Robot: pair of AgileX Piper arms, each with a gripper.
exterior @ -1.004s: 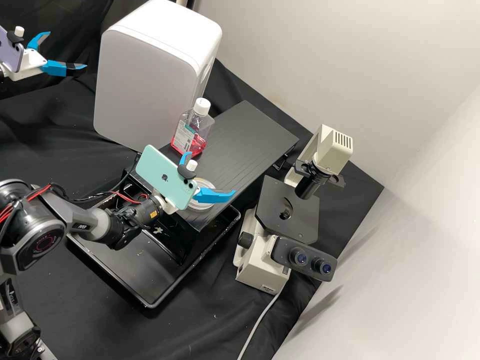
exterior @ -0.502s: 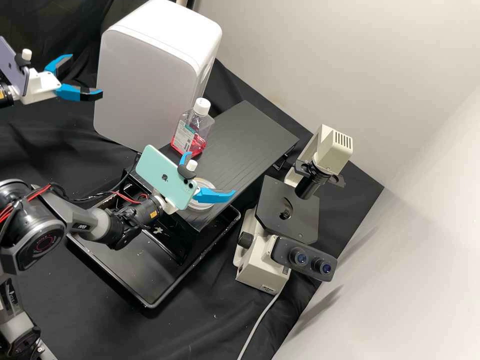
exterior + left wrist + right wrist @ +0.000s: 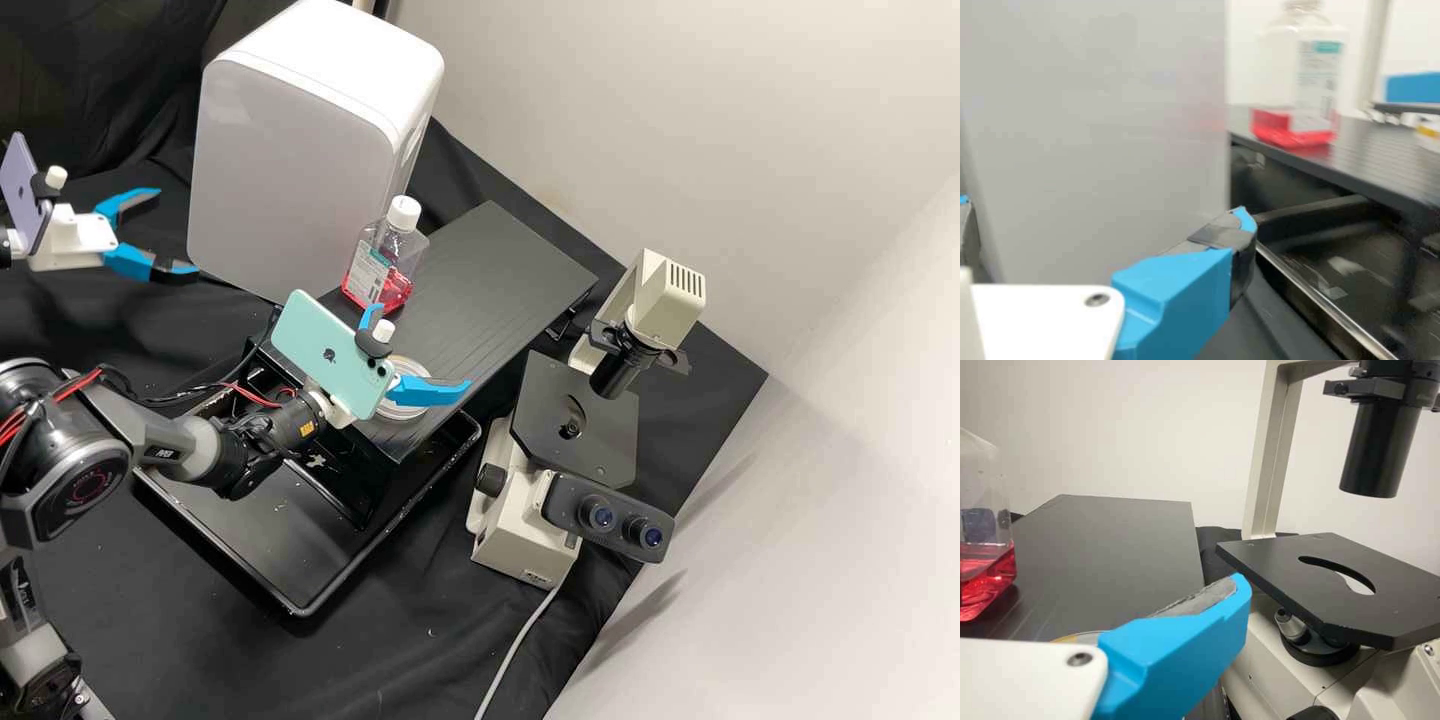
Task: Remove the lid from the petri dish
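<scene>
- Petri dish [image 3: 410, 378], lid on, sits at the near corner of a black platform [image 3: 490, 285] raised over a black tray [image 3: 300, 560].
- Right hand [image 3: 422, 348] is at the dish, blue fingers apart, one on each side of it. The lower finger [image 3: 1177, 649] lies right along the dish edge; can't tell if it presses.
- Left hand [image 3: 172, 232] hangs in the air beside the big white box [image 3: 300, 140], well apart from the dish, fingers apart and holding nothing.
- Bottle of red liquid [image 3: 381, 262] with a white cap stands upright at the platform's back edge, just beside the white box.
- Microscope [image 3: 590, 440] stands on the black-covered table [image 3: 150, 640] next to the platform, eyepieces toward the camera.
</scene>
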